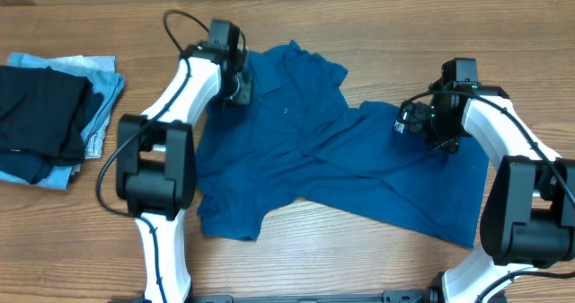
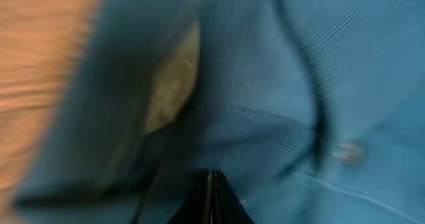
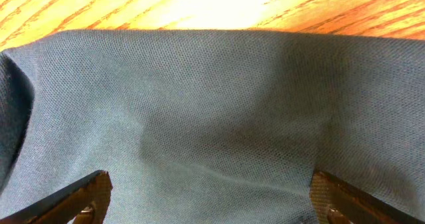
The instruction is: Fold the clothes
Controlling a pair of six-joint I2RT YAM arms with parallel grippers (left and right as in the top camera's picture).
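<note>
Shirt (image 1: pixel 323 159) lies rumpled on the desk (image 1: pixel 377 15); it looks soft, light and floppy, best held by seams. Left tool (image 1: pixel 238 85) is pinched closed on fabric near the collar; right tool (image 1: pixel 415 123) gapes above the hem side.

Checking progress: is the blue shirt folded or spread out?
Spread out but rumpled: the blue shirt lies wide across the table, creased, with no neat fold made.

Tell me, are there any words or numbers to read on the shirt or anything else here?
No text can be read in any view.
The blue shirt is plain, with no print or logo.
Its button is blurred, and no lettering shows.
The folded black garment shows no label.
</note>
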